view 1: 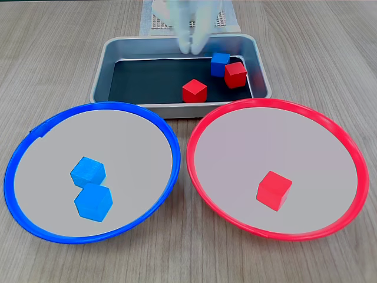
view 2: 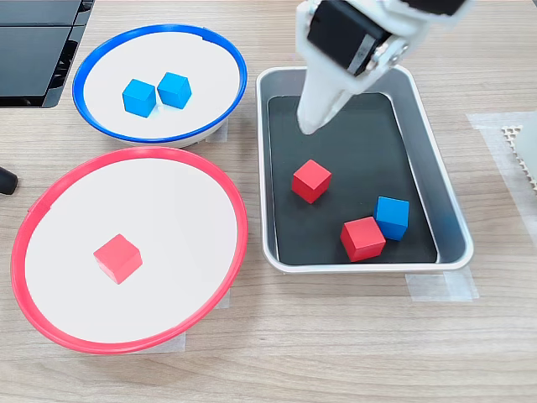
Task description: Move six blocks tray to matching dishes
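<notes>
Your pincer [view 2: 309,126] hangs over the tray [view 2: 424,151], nearly shut. Tray holds two red blocks [view 2: 311,180] and one blue [view 2: 392,217]; blue dish [view 1: 23,159] has two, red dish [view 1: 347,159] one.

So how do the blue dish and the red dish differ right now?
The blue dish holds two blue blocks, touching each other; the red dish holds one red block, alone. Rims differ in colour, blue against red. Both are round, shallow, pale-centred, and hold only blocks matching their rim. The tray holds three more.
</notes>
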Motion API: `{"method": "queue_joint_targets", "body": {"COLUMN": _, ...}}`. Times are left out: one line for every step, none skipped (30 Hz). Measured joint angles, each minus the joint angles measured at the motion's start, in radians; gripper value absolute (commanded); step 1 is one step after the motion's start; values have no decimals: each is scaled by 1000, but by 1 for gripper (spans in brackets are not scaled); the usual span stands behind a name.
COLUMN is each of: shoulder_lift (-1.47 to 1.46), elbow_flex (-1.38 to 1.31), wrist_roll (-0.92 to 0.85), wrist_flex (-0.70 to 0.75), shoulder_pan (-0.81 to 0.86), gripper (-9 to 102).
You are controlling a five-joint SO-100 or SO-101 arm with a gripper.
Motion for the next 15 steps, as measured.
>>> {"method": "queue_joint_targets", "body": {"shoulder_lift": 0, "elbow_flex": 43, "wrist_roll": -25, "wrist_flex": 5, "shoulder_pan": 14, "gripper": 18}}
{"method": "queue_joint_targets", "body": {"shoulder_lift": 0, "elbow_flex": 57, "wrist_roll": -38, "wrist_flex": 5, "shoulder_pan": 18, "gripper": 21}}
{"method": "queue_joint_targets", "body": {"shoulder_lift": -8, "elbow_flex": 80, "wrist_roll": -40, "wrist_flex": -12, "shoulder_pan": 35, "gripper": 22}}
{"method": "queue_joint_targets", "body": {"shoulder_lift": -14, "elbow_flex": 86, "wrist_roll": -32, "wrist_flex": -20, "shoulder_pan": 38, "gripper": 23}}
{"method": "queue_joint_targets", "body": {"shoulder_lift": -20, "elbow_flex": 95, "wrist_roll": -32, "wrist_flex": -31, "shoulder_pan": 35, "gripper": 24}}
{"method": "queue_joint_targets", "body": {"shoulder_lift": -37, "elbow_flex": 100, "wrist_roll": -32, "wrist_flex": -49, "shoulder_pan": 20, "gripper": 23}}
{"method": "queue_joint_targets", "body": {"shoulder_lift": -54, "elbow_flex": 110, "wrist_roll": -32, "wrist_flex": -64, "shoulder_pan": 12, "gripper": 23}}
{"method": "queue_joint_targets", "body": {"shoulder_lift": -69, "elbow_flex": 118, "wrist_roll": -41, "wrist_flex": -83, "shoulder_pan": 11, "gripper": 23}}
{"method": "queue_joint_targets", "body": {"shoulder_lift": -91, "elbow_flex": 120, "wrist_roll": -29, "wrist_flex": -110, "shoulder_pan": 17, "gripper": 23}}
{"method": "queue_joint_targets", "body": {"shoulder_lift": -112, "elbow_flex": 121, "wrist_roll": -26, "wrist_flex": -135, "shoulder_pan": 18, "gripper": 23}}
{"method": "queue_joint_targets", "body": {"shoulder_lift": -133, "elbow_flex": 121, "wrist_roll": -25, "wrist_flex": -156, "shoulder_pan": 15, "gripper": 22}}
{"method": "queue_joint_targets", "body": {"shoulder_lift": -153, "elbow_flex": 121, "wrist_roll": -23, "wrist_flex": -176, "shoulder_pan": 6, "gripper": 22}}
{"method": "queue_joint_targets", "body": {"shoulder_lift": -172, "elbow_flex": 121, "wrist_roll": -25, "wrist_flex": -193, "shoulder_pan": 2, "gripper": 21}}
{"method": "queue_joint_targets", "body": {"shoulder_lift": -189, "elbow_flex": 121, "wrist_roll": -25, "wrist_flex": -207, "shoulder_pan": 0, "gripper": 20}}
{"method": "queue_joint_targets", "body": {"shoulder_lift": -206, "elbow_flex": 121, "wrist_roll": -26, "wrist_flex": -219, "shoulder_pan": 3, "gripper": 15}}
